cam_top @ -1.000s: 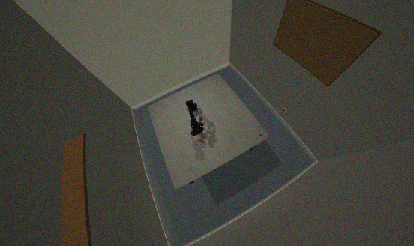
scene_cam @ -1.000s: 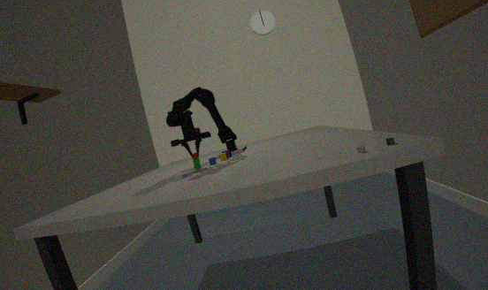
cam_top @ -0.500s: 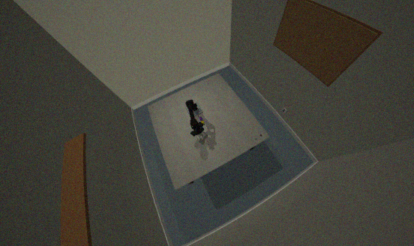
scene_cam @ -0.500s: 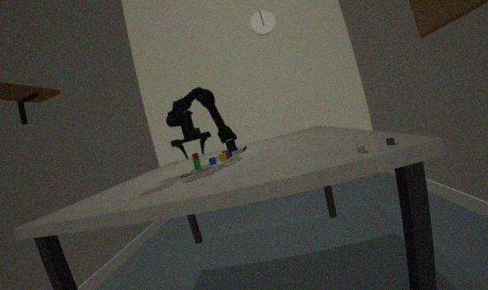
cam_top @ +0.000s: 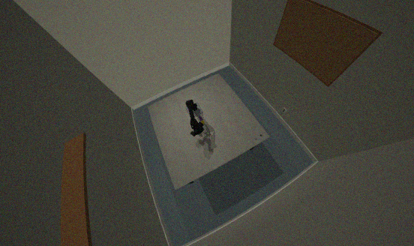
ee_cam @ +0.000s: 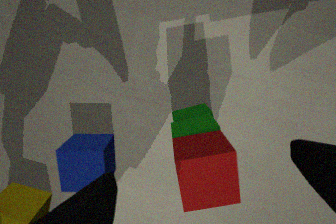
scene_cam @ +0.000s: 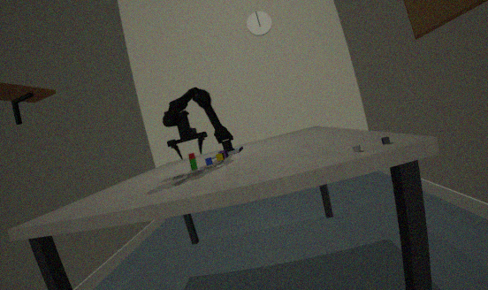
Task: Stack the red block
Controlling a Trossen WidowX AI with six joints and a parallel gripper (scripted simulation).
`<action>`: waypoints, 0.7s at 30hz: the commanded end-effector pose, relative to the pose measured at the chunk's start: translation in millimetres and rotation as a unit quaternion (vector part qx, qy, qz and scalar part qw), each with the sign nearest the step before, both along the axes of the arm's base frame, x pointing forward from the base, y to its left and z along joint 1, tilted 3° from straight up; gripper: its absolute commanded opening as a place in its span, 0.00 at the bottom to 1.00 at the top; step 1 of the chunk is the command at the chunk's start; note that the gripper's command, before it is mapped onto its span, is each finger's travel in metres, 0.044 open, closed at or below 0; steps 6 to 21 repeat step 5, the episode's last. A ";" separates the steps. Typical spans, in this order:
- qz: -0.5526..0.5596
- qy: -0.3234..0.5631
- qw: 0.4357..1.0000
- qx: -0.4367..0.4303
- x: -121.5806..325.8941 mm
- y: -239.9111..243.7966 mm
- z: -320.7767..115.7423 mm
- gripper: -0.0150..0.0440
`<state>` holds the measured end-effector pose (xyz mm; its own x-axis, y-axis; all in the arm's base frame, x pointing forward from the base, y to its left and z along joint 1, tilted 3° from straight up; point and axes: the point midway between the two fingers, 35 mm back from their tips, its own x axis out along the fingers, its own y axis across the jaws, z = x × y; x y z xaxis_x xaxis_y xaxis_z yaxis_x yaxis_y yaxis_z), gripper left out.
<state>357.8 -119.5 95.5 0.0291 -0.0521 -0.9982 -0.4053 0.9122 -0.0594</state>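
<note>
Hand (scene_cam: 191, 156) (ee_cam: 202, 165) wide open; holds nothing; red block (scene_cam: 192, 156) (ee_cam: 210, 180) between fingers, untouched.

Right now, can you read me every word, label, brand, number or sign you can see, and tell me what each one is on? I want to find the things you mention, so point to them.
None that I can read.
Wall clock (scene_cam: 259, 23): a dark hand shows on its pale face, but no numbers can be made out.
Red block (scene_cam: 192, 156) (ee_cam: 210, 181) and blue block (scene_cam: 209, 161) (ee_cam: 82, 169): no lettering on the sides in view.
Robot arm (cam_top: 192, 115) (scene_cam: 212, 117): too dark and small to tell.
</note>
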 end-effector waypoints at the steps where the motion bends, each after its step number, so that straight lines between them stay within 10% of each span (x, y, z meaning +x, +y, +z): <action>1: 0.000 -0.001 1.000 0.000 0.2 0.0 -0.1 1.00; 21: 0.000 -0.001 1.000 0.000 0.2 0.0 -0.1 1.00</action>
